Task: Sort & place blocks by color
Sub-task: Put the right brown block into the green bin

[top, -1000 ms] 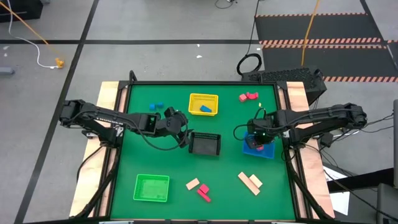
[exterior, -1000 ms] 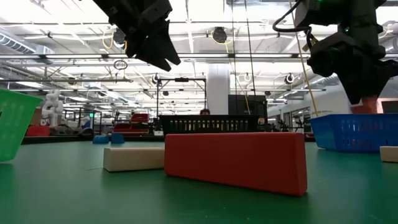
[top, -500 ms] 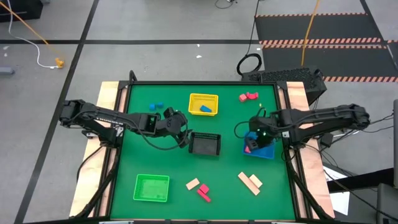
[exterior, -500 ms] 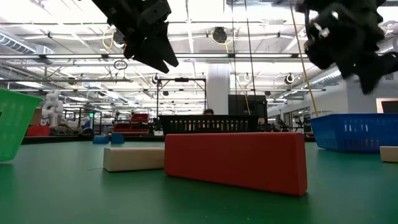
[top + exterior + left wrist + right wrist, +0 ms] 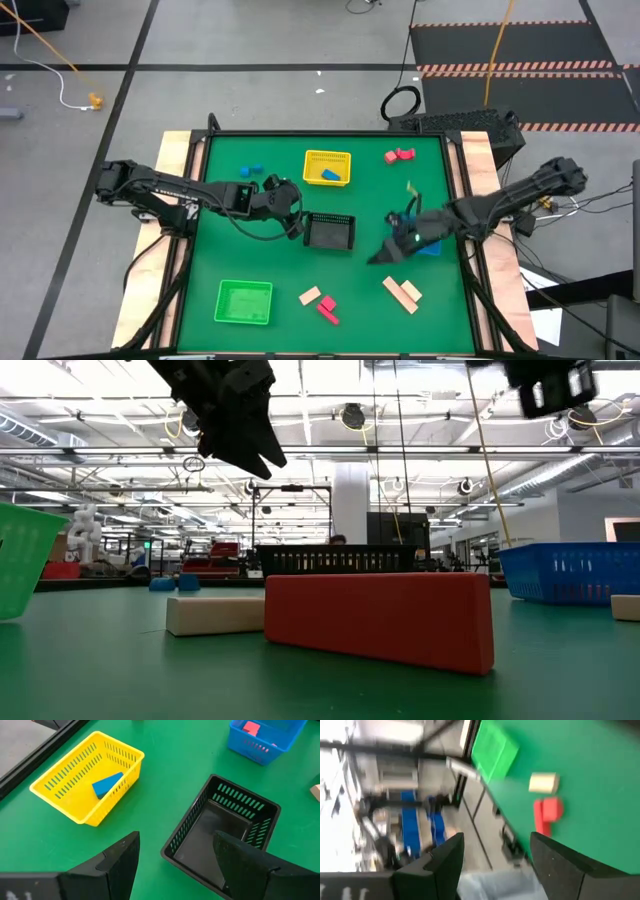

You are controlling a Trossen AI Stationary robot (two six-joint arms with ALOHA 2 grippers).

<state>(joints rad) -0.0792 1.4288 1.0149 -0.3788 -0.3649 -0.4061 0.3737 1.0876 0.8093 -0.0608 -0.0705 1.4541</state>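
My left gripper (image 5: 291, 207) hangs open and empty above the table, just left of the black basket (image 5: 330, 232); its fingers (image 5: 117, 862) frame that basket's near corner. My right gripper (image 5: 384, 256) is open and empty in the air left of the blue basket (image 5: 432, 248), tipped over. A red block (image 5: 251, 727) lies in the blue basket. A blue block (image 5: 330, 175) lies in the yellow basket (image 5: 327, 160). Two blue blocks (image 5: 250, 171), red and pink blocks (image 5: 400, 155), tan bars (image 5: 402, 292), a tan block (image 5: 310, 296) and a red block (image 5: 328, 310) lie on the table.
A green basket (image 5: 245, 302) stands at the near left. The low view has the red block (image 5: 380, 618) and tan block (image 5: 215, 615) close in front, with the black basket (image 5: 335, 560) behind. The right wrist view shows the green basket (image 5: 492, 747) and the table's edge.
My right gripper has left the blue basket, risen, and swung toward the table's near edge and left, tipping over as it went. The red block that was at its fingertips now lies in the blue basket.
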